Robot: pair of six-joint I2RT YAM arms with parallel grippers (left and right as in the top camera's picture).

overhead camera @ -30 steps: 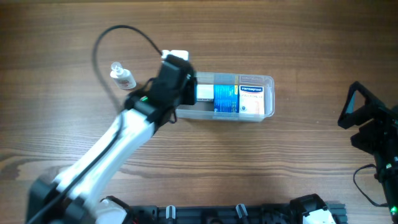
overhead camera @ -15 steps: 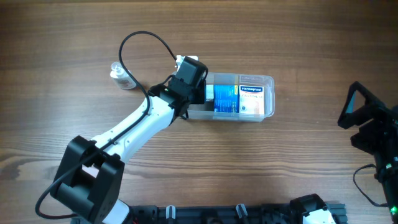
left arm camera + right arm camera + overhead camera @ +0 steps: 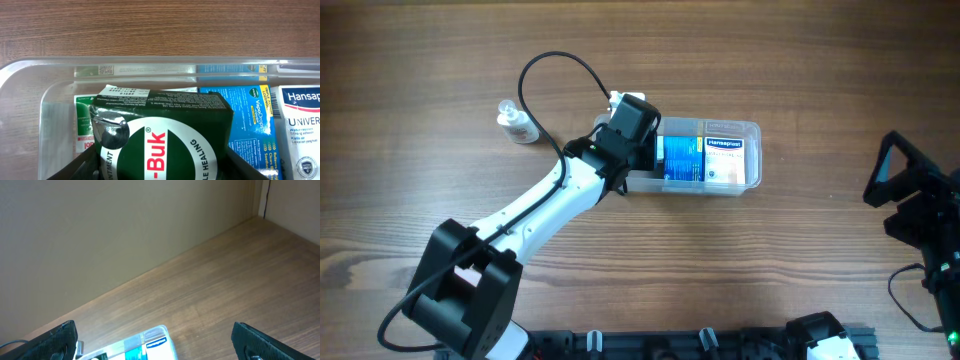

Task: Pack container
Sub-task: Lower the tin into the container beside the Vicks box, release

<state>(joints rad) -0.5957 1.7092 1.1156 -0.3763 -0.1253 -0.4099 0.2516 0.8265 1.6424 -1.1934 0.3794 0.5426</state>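
Observation:
The clear container (image 3: 732,130) lies in the middle of the table, with a blue box (image 3: 682,160) and a white Hansaplast box (image 3: 725,160) flat inside. My left gripper (image 3: 638,142) hovers over its left end, shut on a dark green box (image 3: 165,135) with a white band and red "-Buk" lettering. In the left wrist view the green box hangs tilted inside the container's rim (image 3: 150,65), above a green-and-white box (image 3: 82,125) and beside the blue box (image 3: 250,130). My right gripper (image 3: 892,190) waits open and empty at the far right; its wrist view shows the container (image 3: 150,342) far off.
A small clear bottle (image 3: 516,122) with a white cap lies on the wood to the left of the container. The left arm's black cable (image 3: 555,65) loops above it. A black rail (image 3: 700,345) runs along the table's front edge.
The left arm has stretched out and carried the green box a little to the right, over the container's left end. The right arm has not moved.

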